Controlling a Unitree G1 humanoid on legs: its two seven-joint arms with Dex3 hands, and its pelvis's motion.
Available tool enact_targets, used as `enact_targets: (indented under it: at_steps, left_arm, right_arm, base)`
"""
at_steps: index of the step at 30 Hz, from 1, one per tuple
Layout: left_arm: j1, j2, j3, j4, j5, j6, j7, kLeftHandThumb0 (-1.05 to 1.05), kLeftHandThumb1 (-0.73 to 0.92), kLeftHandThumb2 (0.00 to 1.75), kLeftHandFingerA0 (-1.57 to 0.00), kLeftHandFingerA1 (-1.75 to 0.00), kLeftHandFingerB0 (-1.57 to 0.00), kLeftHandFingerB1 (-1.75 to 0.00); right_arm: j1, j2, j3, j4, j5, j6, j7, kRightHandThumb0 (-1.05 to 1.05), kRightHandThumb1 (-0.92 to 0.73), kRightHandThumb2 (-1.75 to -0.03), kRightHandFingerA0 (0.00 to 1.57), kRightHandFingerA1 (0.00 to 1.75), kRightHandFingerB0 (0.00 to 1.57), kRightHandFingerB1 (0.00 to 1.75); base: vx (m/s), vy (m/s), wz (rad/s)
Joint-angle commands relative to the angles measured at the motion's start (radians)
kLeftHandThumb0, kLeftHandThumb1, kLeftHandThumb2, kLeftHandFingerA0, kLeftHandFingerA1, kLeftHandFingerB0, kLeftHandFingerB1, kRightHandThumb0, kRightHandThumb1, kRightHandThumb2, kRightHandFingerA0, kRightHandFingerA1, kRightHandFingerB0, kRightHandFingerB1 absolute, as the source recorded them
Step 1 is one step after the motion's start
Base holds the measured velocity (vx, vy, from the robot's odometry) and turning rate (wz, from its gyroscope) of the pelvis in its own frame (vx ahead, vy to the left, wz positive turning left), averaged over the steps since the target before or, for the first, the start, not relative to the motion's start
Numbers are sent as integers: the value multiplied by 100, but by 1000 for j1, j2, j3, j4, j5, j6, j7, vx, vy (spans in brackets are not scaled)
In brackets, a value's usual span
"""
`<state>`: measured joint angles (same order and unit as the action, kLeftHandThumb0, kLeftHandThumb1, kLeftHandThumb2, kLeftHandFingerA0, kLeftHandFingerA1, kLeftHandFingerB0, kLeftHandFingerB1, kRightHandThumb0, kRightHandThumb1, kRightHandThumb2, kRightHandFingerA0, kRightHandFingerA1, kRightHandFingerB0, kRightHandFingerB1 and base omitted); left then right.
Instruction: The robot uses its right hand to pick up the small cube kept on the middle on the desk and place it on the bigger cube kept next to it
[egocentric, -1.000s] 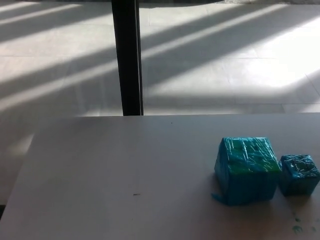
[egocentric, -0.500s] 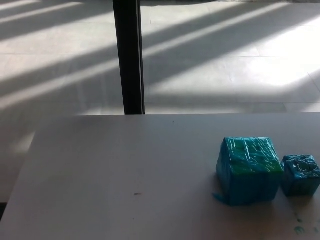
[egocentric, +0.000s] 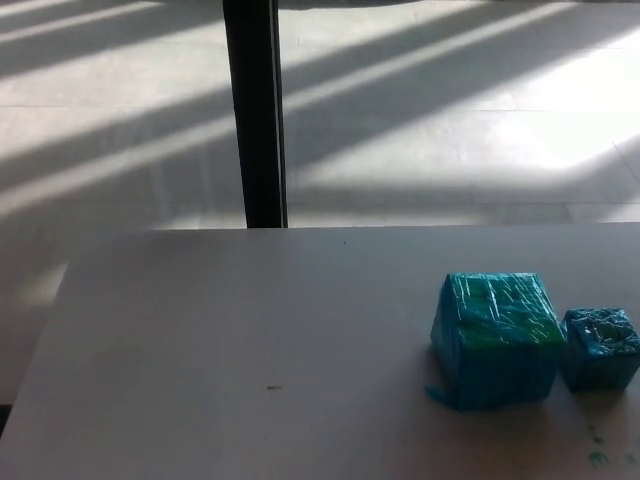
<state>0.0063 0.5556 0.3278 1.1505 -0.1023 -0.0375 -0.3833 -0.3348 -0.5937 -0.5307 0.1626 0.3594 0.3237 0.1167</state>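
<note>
Small cube sat on the desk at the far right of the head view, just beside the bigger cube, on that cube's right. Neither robot hand appeared in view, so their state could not be determined. Lying on the robot's right side, the small cube appeared best placed for the right arm.

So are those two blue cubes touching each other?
Cannot tell. In the head view the small cube sits tight beside the big cube; no clear gap or contact shows.
</note>
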Motion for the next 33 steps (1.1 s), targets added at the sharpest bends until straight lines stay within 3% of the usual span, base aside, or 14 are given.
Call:
enact_targets:
  at_steps: [1,2,6,13,20,23,24,25,26,27,30,32,33]
  left_arm:
    - [5,24,-6,2,-1,-8,-11,-71,71,62,-43,-60,-48,-42]
    - [0,25,-20,22,17,-31,1,-71,72,62,-46,-60,-48,-40]
    - [5,24,-5,4,-9,-10,-9,-72,70,61,-45,-60,-48,-41]
    - [-3,22,-5,7,-9,4,-9,-72,69,61,-43,-60,-48,-41]
    - [0,24,-9,0,-4,-9,-9,-72,70,61,-42,-62,-45,-42]
    - [-11,24,-7,6,-7,20,2,-72,69,61,-46,-63,-49,-43]
    - [-4,22,-2,-2,-12,9,-5,-72,68,61,-45,-63,-47,-43]
    - [2,25,-7,-6,-7,2,-12,-74,68,61,-46,-64,-47,-43]
    - [3,25,-7,-7,-7,2,-12,-74,68,61,-46,-64,-47,-43]
    - [3,25,-6,-7,-8,3,-15,-73,69,61,-44,-62,-48,-42]
    - [4,26,-5,-10,-10,5,-18,-72,69,61,-45,-62,-49,-42]
    - [3,25,-10,-3,-2,-9,-11,-72,71,62,-43,-61,-45,-42]
    - [5,25,-12,-6,0,-11,-12,-72,71,62,-43,-61,-45,-42]
  right_arm:
    - [-24,-6,109,19,-48,9,58,-56,-62,-82,25,50,19,42]
    - [-24,-15,133,21,-52,8,80,-51,-75,-63,31,43,23,31]
    - [-47,-10,211,27,-83,-7,95,-49,-69,-61,45,48,36,37]
    - [-88,1,312,53,-136,-32,110,-51,-67,-60,46,54,47,42]
    - [-131,9,357,99,-159,-40,134,-51,-65,-59,47,54,46,41]
    - [-155,4,400,140,-191,-57,154,-56,-61,-58,49,54,32,35]
    - [-168,-26,457,155,-238,-51,185,-67,-48,-80,24,52,9,38]
    - [-174,-40,483,163,-253,-63,213,-36,-34,-93,2,51,0,50]
    - [-177,-43,487,168,-251,-66,213,-36,-34,-93,2,51,0,50]
    - [-183,-60,521,177,-287,-84,223,-75,-46,-87,3,38,0,14]
    - [-203,-103,614,186,-382,-104,237,-82,-48,-90,0,28,0,10]
    - [-223,-111,679,194,-430,-105,250,-92,-53,-91,0,6,0,3]
    - [-229,-113,697,198,-441,-109,255,-92,-53,-91,0,6,0,3]
  base:
    - [0,0,0]
    - [0,0,0]
    - [0,0,0]
    - [0,0,0]
    - [0,0,0]
    - [0,0,0]
    - [0,0,0]
    - [0,0,0]
    - [0,0,0]
    - [0,0,0]
    - [0,0,0]
    - [0,0,0]
    - [0,0,0]
